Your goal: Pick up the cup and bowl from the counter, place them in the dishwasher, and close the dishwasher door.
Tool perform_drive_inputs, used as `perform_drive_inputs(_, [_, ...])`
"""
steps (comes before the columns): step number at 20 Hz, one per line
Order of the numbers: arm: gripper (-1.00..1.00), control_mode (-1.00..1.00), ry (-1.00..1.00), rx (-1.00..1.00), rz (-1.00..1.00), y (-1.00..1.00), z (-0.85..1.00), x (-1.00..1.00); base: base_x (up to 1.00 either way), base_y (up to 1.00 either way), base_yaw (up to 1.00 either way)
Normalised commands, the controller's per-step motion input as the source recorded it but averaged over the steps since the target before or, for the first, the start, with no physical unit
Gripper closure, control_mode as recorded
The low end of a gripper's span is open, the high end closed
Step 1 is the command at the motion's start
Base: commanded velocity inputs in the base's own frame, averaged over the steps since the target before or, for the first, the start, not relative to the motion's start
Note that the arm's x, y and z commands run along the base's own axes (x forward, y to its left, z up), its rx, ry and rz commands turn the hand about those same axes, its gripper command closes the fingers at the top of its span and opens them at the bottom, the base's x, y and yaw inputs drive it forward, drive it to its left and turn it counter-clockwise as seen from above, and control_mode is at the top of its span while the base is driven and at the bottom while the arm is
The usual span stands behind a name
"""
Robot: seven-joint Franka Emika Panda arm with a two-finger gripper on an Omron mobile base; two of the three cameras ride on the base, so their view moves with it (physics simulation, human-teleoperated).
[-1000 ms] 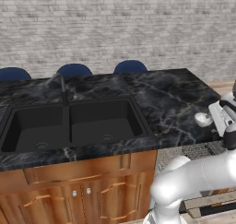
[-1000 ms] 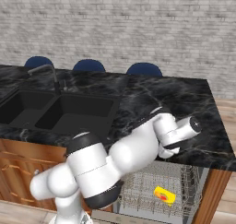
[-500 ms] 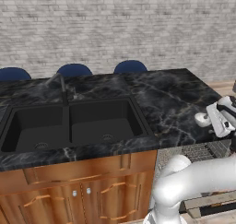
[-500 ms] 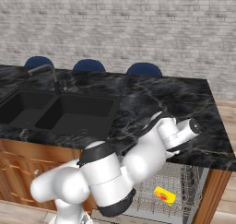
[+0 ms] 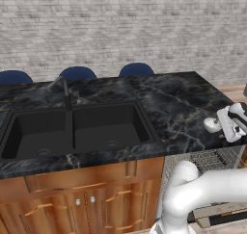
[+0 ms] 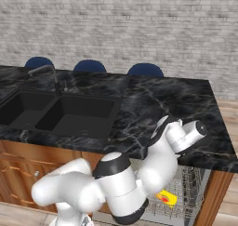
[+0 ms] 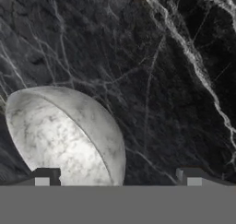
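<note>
1 white marbled bowl (image 7: 64, 135) sits on the black tabletop (image 5: 183, 98) near its right front edge, and the tool (image 7: 117, 177) now hangs right over it, jaws spread wide with nothing between them. Over the last second the arm has swung lower and further right, bringing the hand closer to the bowl. One fingertip (image 7: 46, 176) overlaps the bowl's rim in the hand view, so the tool looks off-centre. Below, the dishwasher (image 6: 186, 192) stands open with a yellow item (image 6: 166, 198) in its rack. Grasp looks imminent.
</note>
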Motion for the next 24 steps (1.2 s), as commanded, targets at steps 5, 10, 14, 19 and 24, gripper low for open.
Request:
perform_drive_inputs(5, [-1.0, -1.0, 0.0, 0.0, 0.0, -0.21, -0.23, 0.28, 0.0, 0.0, 0.0])
perform_drive_inputs(10, [1.0, -1.0, 0.0, 0.0, 0.0, -0.09, -0.2, 0.23, 0.0, 0.0, 0.0])
perform_drive_inputs(14, [1.0, -1.0, 0.0, 0.0, 0.0, -0.08, -0.08, 0.0, 0.0, 0.0, 0.0])
perform_drive_inputs(19, [1.0, -1.0, 0.0, 0.0, 0.0, -0.08, -0.06, 0.0, 0.0, 0.0, 0.0])
perform_drive_inputs(24, [1.0, -1.0, -0.02, 0.0, 0.0, -0.03, -0.04, -0.32, 0.0, 0.0, 0.0])
